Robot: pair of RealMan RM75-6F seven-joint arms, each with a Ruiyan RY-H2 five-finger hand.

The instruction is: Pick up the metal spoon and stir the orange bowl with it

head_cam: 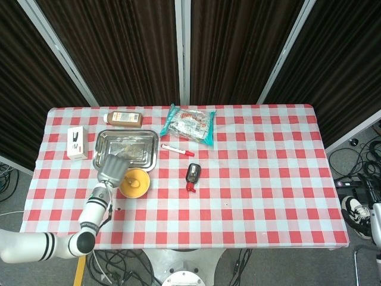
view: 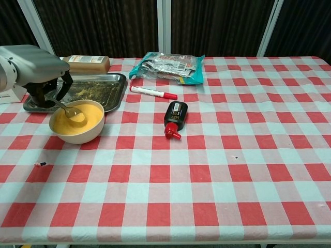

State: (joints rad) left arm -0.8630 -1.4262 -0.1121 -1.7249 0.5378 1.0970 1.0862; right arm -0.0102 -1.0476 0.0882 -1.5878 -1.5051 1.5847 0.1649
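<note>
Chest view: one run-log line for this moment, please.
left hand holds metal spoon | spoon tip in orange bowl | right hand not in view | phase: stirring

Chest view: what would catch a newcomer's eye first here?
The grey left hand at the table's left edge, holding a metal spoon whose tip dips into the orange bowl. Next, the black bottle with a red cap lying on its side mid-table, and the crinkly snack bag behind it.

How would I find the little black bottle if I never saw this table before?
Look at the checked table, near its middle. In front of the white marker lies the small black bottle, on its side. It is the only black thing with a red cap, pointing toward the near edge.
</note>
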